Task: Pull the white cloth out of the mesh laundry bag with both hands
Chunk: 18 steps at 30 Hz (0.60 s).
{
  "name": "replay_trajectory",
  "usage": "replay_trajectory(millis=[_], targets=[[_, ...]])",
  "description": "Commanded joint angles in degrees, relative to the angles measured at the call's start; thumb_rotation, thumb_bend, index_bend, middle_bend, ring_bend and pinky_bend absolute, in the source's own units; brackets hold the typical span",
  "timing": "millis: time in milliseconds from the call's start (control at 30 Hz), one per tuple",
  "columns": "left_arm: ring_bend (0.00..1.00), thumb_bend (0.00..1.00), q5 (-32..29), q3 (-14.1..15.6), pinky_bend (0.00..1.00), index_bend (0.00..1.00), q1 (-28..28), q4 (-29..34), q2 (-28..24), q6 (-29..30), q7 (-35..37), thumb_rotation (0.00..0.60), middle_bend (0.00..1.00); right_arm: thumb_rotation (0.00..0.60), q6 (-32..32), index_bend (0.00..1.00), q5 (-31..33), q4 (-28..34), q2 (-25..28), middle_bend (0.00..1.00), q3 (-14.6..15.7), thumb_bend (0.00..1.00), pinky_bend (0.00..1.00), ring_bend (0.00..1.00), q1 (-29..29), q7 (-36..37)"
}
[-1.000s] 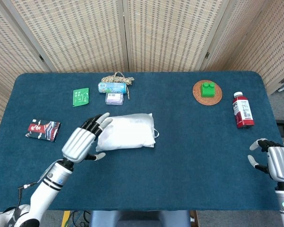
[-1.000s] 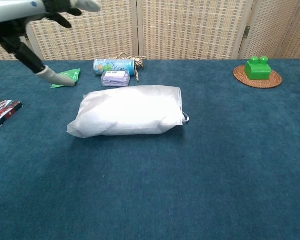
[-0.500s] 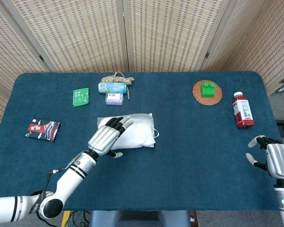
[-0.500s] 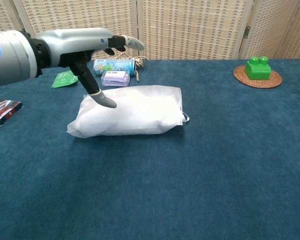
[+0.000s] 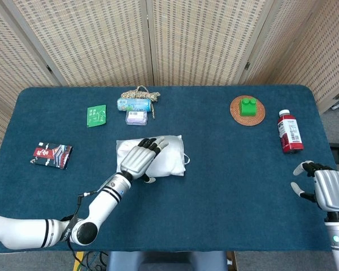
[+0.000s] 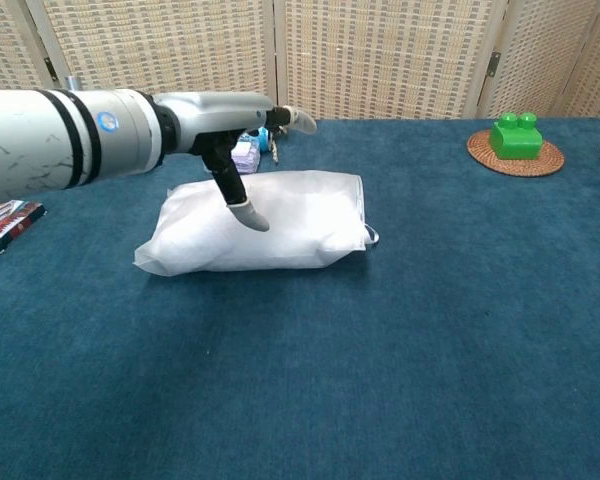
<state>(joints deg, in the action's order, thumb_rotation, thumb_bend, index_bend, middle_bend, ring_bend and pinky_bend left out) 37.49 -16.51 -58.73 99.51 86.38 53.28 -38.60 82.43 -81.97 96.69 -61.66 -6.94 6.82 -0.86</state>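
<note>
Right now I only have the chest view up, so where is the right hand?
Observer: The right hand is at the table's near right corner, far from the mesh laundry bag, open and holding nothing.
Operator: What sits on the table near it?
Observer: A red bottle lies beyond it near the right edge; your view catches only a sliver.
Operator: Is the left hand gripping the bag?
Observer: From the head view the left hand is spread over the bag's left half, fingers extended, not closed on it.
</note>
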Motion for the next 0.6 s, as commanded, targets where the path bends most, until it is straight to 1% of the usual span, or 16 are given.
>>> replay_trajectory(millis=[33, 200, 400, 600], targets=[[0.00, 0.00, -2.2, 0.1, 0.04, 0.00, -1.5, -2.1, 1.0, 0.1, -0.2, 0.600, 0.00, 0.600, -0.2, 0.53, 0.2, 0.0, 0.0, 0.48, 0.1, 0.16, 0.56, 0.50, 0.0, 0.0], [0.00, 0.00, -6.8, 0.7, 0.03, 0.00, -3.6, -4.5, 1.4, -0.6, -0.8, 0.600, 0.00, 0.600, -1.0, 0.53, 0.4, -0.1, 0.0, 0.48, 0.5, 0.16, 0.56, 0.50, 0.2, -0.1], [0.00, 0.00, -12.6, 2.7, 0.00, 0.00, -6.5, -5.9, 0.9, -2.5, -3.2, 0.600, 0.00, 0.600, -1.6, 0.53, 0.6, -0.4, -0.2, 0.48, 0.8, 0.16, 0.56, 0.50, 0.3, 0.0], [0.00, 0.00, -17.9, 4.7, 0.00, 0.00, -9.3, -7.8, 1.7, -2.5, -5.6, 0.600, 0.00, 0.600, -2.1, 0.53, 0.9, -0.8, -0.4, 0.49, 1.1, 0.16, 0.56, 0.50, 0.3, 0.2]])
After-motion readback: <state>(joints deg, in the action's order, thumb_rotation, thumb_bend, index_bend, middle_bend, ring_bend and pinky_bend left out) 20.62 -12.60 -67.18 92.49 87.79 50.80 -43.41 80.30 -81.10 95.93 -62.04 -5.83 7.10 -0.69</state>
